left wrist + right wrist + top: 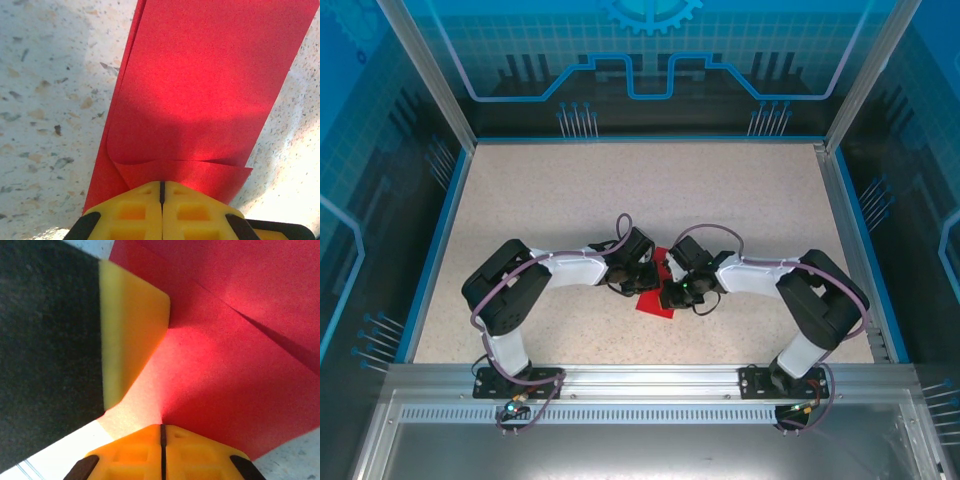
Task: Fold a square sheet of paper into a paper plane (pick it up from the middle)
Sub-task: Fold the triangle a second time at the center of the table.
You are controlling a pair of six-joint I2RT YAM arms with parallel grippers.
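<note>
Two end effectors, both shut tight. On the left wrist cam, the left end effector (161, 194) has its yellow tips pressed together with just a thin dark seam between them. The right end effector (161, 434) looks the same on its own cam. The paper's near edge slips under the tips in both views, so I can't tell if it's actually pinched or just pressed down.

The red paper (200, 90) is plain and folded into a long strip. Seen from the left end effector, it starts right under the tips and runs ahead, leaning a bit to the right the further out it goes. So its long axis is roughly in line with the fingers. Close to the tips a top layer ends in a curved edge with a rounded corner on the left. A lower layer pokes out beneath it toward the tips. Speckled bench (45, 110) shows on both sides of the strip.

From the right end effector, the paper spreads ahead and to the right, with a sharp crease running diagonally across the right side. Just ahead and left of the tips is a yellow finger (132, 335) on a black body, down by the paper.

From above, the two sit nose to nose mid-bench. The paper lies under and between them, with one corner pointing toward the near edge.
</note>
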